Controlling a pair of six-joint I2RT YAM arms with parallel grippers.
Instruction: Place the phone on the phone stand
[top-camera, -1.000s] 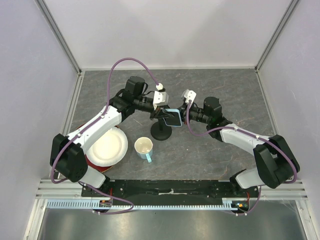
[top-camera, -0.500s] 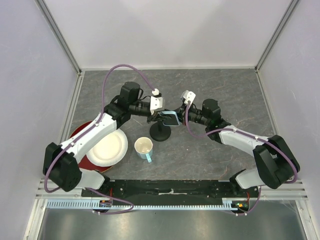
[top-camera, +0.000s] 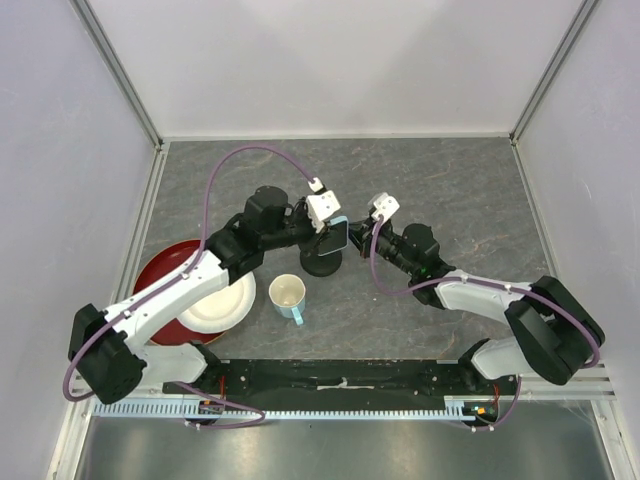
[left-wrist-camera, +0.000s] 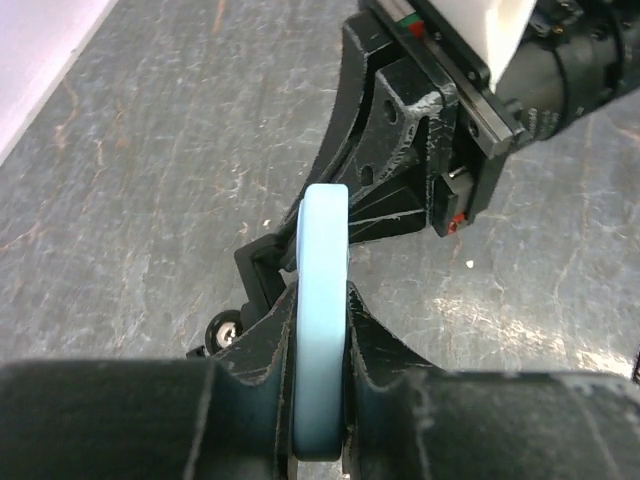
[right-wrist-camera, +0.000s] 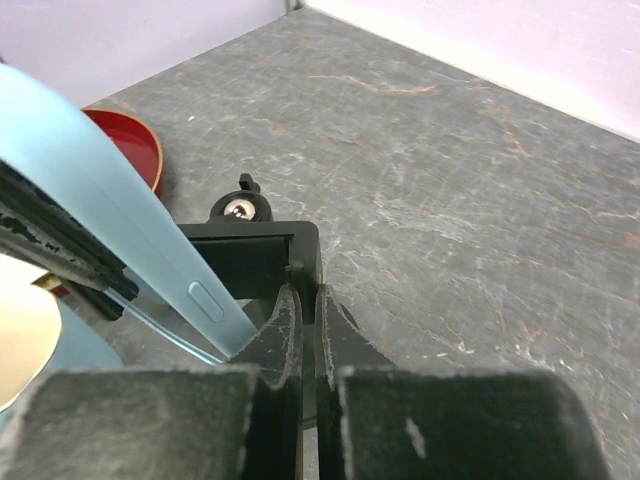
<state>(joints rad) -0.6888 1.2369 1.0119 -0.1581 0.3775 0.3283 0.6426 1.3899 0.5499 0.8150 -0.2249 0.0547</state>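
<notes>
The phone (top-camera: 338, 233), light blue at its edge, stands on edge just above the phone stand (top-camera: 322, 262), whose round black base rests on the grey table. My left gripper (top-camera: 330, 228) is shut on the phone; in the left wrist view its blue edge (left-wrist-camera: 323, 280) runs up between my fingers (left-wrist-camera: 385, 345), with the stand's clamp holder (left-wrist-camera: 262, 272) right behind it. My right gripper (right-wrist-camera: 308, 300) comes in from the right, shut on the right wall of the black holder (right-wrist-camera: 250, 262). The phone (right-wrist-camera: 120, 230) leans across the holder's left side.
A white cup (top-camera: 288, 295) with a light blue handle stands just in front of the stand. A white plate (top-camera: 220, 305) lies on a red plate (top-camera: 160, 265) at the left, under my left arm. White walls close in the table's back and sides.
My left arm has swung its wrist round and come nearer, turning the phone further up on edge over the stand. My right gripper has stayed at the holder.
</notes>
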